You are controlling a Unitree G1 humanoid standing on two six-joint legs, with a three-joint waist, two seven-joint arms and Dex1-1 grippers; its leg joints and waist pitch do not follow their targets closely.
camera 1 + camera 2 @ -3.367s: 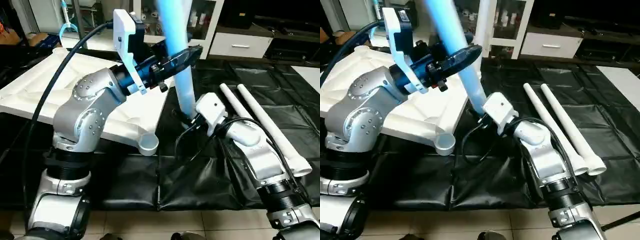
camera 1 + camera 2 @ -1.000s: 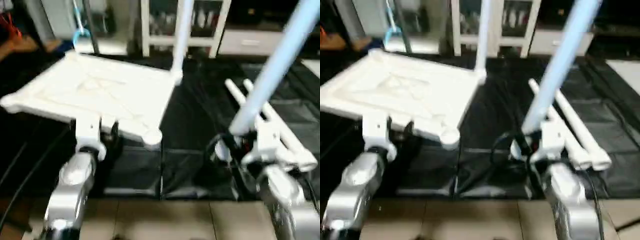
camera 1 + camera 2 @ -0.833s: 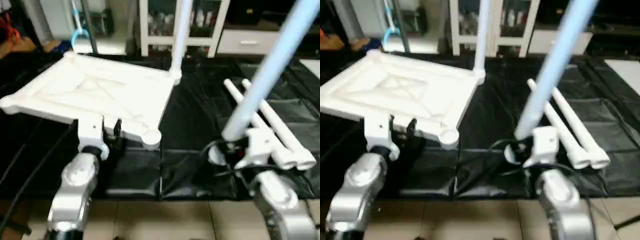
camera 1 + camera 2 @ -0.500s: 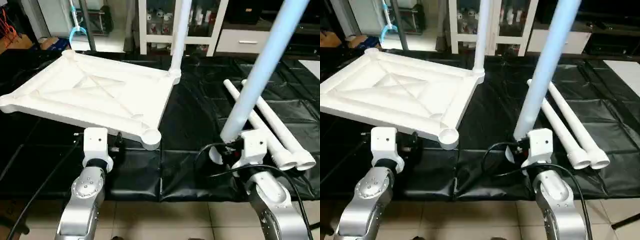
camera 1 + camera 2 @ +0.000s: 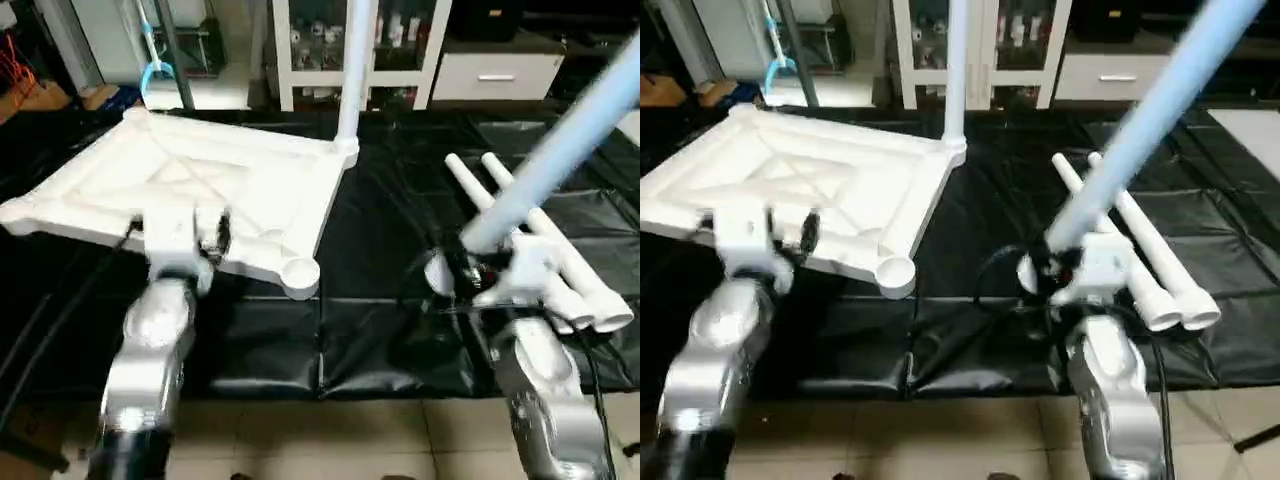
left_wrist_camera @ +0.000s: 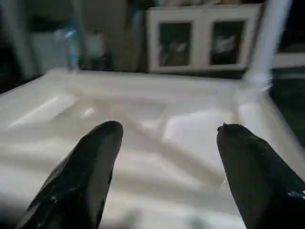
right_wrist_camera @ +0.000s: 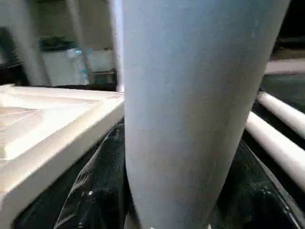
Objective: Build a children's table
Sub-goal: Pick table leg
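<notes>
1. Head views: the tabletop (image 5: 215, 190) lies underside up on the black cover (image 5: 380, 230), with one leg already standing in its far corner (image 5: 955, 70). Our right gripper (image 5: 470, 275) is clamped on a second leg (image 5: 560, 150), which leans up and to the right. Two more legs (image 5: 1140, 250) lie side by side on the cover. We judge the near corner socket (image 5: 300, 273) the next target: we should bring the leg upright, line up its end over the socket, then push straight down.
2. Left wrist view: our left gripper (image 6: 164, 171) stands wide open and empty, its two rounded black fingers (image 6: 83, 176) poised over the ribbed underside. The plastic looks smooth, hard and white, with raised diagonal ribs.
3. Right wrist view: the held tube rises close before the camera, round, smooth and tapered.
</notes>
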